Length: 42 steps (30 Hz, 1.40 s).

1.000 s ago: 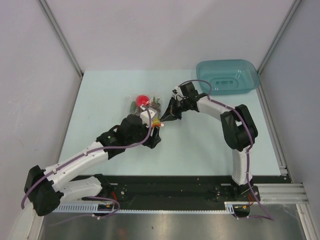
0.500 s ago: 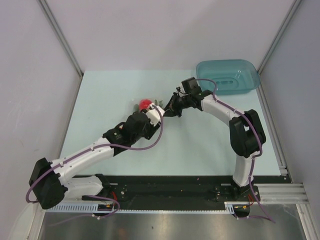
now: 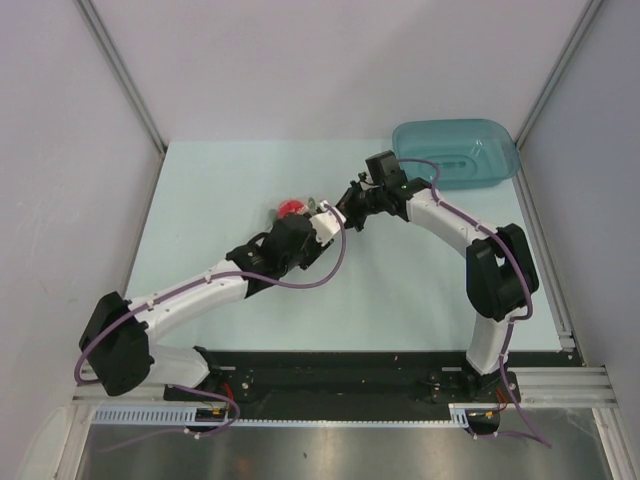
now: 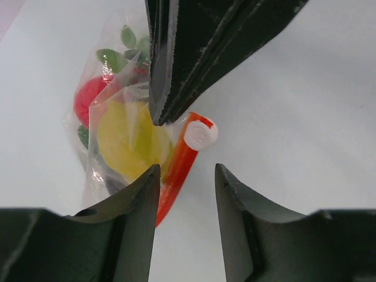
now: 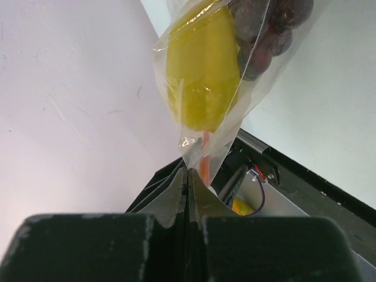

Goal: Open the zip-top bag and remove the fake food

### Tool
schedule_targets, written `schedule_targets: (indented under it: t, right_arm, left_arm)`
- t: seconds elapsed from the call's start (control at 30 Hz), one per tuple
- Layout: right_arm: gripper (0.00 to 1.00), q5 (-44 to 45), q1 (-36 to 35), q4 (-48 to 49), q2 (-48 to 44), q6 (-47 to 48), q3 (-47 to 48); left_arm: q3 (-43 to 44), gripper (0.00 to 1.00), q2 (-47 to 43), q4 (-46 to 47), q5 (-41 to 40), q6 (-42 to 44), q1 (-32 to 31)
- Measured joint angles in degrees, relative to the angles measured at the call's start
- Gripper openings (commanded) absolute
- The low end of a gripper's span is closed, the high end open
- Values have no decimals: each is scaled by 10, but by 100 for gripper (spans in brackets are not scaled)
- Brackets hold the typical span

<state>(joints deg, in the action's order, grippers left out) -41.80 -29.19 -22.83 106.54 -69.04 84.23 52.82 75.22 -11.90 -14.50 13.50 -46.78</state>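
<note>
The zip-top bag is held up above mid-table, a clear pouch with the fake food inside. In the left wrist view I see the red fruit, the yellow lemon piece, the orange-red zipper strip and the white slider tab. My right gripper is shut on the bag's clear edge beside the zipper; the lemon and dark grapes hang beyond it. My left gripper is open, its fingers either side of the zipper strip's end, just short of the slider. Both grippers meet at the bag.
A teal translucent tray stands at the far right corner of the table. Grey walls close in the far, left and right sides. The arm bases and a black rail run along the near edge.
The left gripper has shifted toward the far side of the table. The left arm has stretched out further. The right gripper stays shut on the bag.
</note>
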Motion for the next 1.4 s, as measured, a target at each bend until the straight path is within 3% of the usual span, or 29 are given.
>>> schedule_targets:
  t: [0.17,0.23,0.43,0.57,0.67,0.87,1.03,1.4]
  right_arm:
    - [0,1,-2,0,-10,-10,0]
    - [0,2,-3,1,-11,-13,0]
    - [0,3,-3,4,-11,-12,0]
    - [41,3,-2,1,-11,3,0]
    - [58,2,-3,-2,-11,21,0]
    - [71,-5,-1,-24,-12,45,-1]
    - [70,-10,4,-34,-28,27,-25]
    - [52,2,7,-35,-51,-68,-51]
  left_arm:
    - [18,21,22,-2,-1,11,19]
    - [29,2,31,-5,2,16,27]
    - [54,0,41,-26,17,30,43]
    - [59,0,38,-41,48,30,55]
    - [59,0,31,-53,78,28,61]
    - [53,0,0,-52,119,19,64]
    - [50,0,-8,-50,136,15,65]
    - [35,0,-9,-45,158,0,65]
